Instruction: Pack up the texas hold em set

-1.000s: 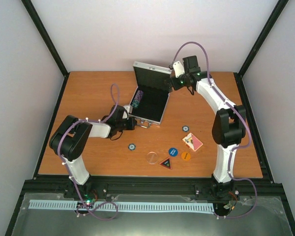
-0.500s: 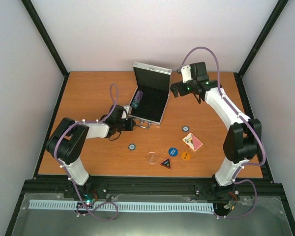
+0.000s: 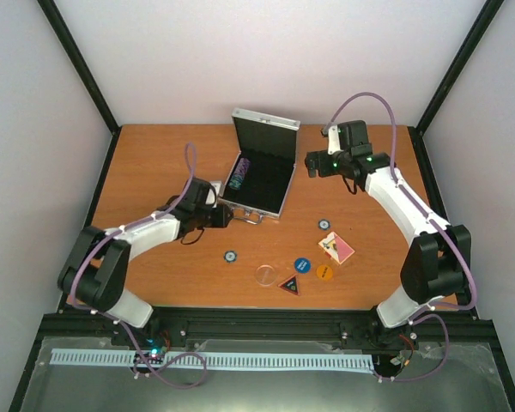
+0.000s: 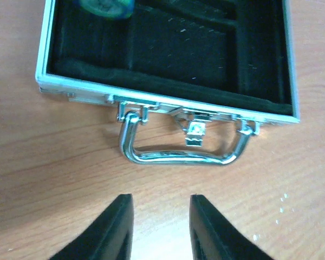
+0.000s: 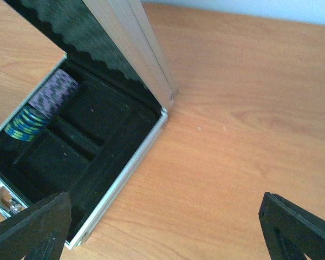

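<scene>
Case (image 3: 270, 180) lies open, lid up, for loading. Left gripper (image 4: 156, 227) narrowly parted, empty, facing handle (image 4: 179, 157); right gripper (image 5: 165, 203) wide, empty.

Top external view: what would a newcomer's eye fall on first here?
The open silver case stands mid-table, lid up, with a chip stack in its black lining. Loose pieces lie nearer the arms: a red-backed card deck, round buttons and a triangular button. The left end effector sits just before the case's handle.
</scene>
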